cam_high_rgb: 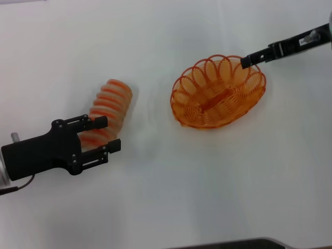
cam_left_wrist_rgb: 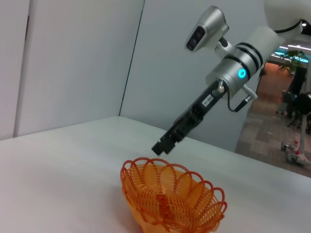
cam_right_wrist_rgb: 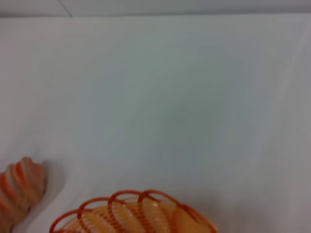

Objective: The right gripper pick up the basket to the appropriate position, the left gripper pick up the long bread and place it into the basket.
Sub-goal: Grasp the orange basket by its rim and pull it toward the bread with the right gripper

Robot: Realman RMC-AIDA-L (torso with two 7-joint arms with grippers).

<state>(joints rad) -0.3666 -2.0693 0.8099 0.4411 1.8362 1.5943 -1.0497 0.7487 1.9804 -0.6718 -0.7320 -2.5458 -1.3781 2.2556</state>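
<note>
The long bread (cam_high_rgb: 110,104), pale tan with orange stripes, lies on the white table at the left. It also shows in the right wrist view (cam_right_wrist_rgb: 19,187). My left gripper (cam_high_rgb: 108,134) is open, with its fingers above the bread's near end. The orange wire basket (cam_high_rgb: 207,118) sits on the table right of centre, empty. It also shows in the left wrist view (cam_left_wrist_rgb: 170,206) and the right wrist view (cam_right_wrist_rgb: 129,213). My right gripper (cam_high_rgb: 245,61) hangs at the basket's far right rim. In the left wrist view (cam_left_wrist_rgb: 159,147) it sits just above the rim.
The white table (cam_high_rgb: 166,197) spreads around both objects, with a gap between the bread and the basket. A dark edge (cam_high_rgb: 249,244) runs along the table's near side. A wall stands behind the table in the left wrist view (cam_left_wrist_rgb: 73,58).
</note>
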